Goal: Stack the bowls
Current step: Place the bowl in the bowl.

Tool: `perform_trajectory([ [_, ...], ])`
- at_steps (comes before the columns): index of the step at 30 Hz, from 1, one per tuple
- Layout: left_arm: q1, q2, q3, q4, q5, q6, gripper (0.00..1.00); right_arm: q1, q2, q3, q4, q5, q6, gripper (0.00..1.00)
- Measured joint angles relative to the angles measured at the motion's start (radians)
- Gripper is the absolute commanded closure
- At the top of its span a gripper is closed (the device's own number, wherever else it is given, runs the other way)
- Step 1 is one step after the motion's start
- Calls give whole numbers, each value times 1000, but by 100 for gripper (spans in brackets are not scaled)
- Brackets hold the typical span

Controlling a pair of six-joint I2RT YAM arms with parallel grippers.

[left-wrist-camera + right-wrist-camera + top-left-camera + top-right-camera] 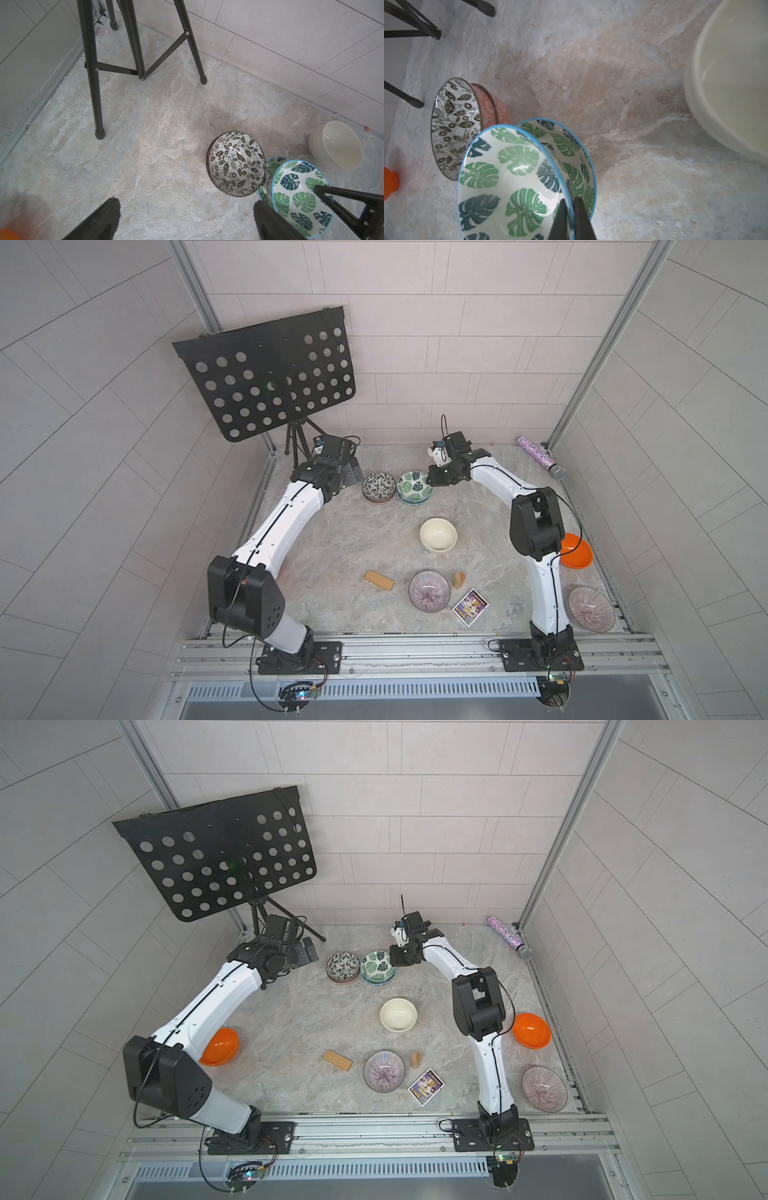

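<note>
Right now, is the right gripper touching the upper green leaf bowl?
Touching. The right wrist view shows the right gripper closed on the upper green leaf bowl, with the bowl's blue rim pinched between its jaws.

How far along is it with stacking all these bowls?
The black-white leaf bowls look nested already, the cream bowls probably too. In hand: the right pincer grips the rim of the upper green leaf bowl, askew in its twin; the left pincer is open and empty. Left: two purple-striped bowls and two orange bowls, each pair apart.
</note>
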Motion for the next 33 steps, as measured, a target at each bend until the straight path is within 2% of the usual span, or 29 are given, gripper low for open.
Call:
perform_trajectory([
  [6,0,0,0,0,15,0,0,0,24,26,-8,14,-1,100],
  [17,0,0,-8,-1,23,0,0,5,63,58,-22,36,-6,93],
  [19,0,0,-9,0,23,1,0,9,66,59,-23,42,-10,90],
  [24,0,-1,-16,-1,23,2,0,20,69,66,-26,49,-20,75],
  [28,0,-3,-19,-2,27,2,0,20,69,71,-25,61,-19,69],
  [33,0,-4,-19,-2,43,2,0,15,60,52,-16,75,-18,69],
])
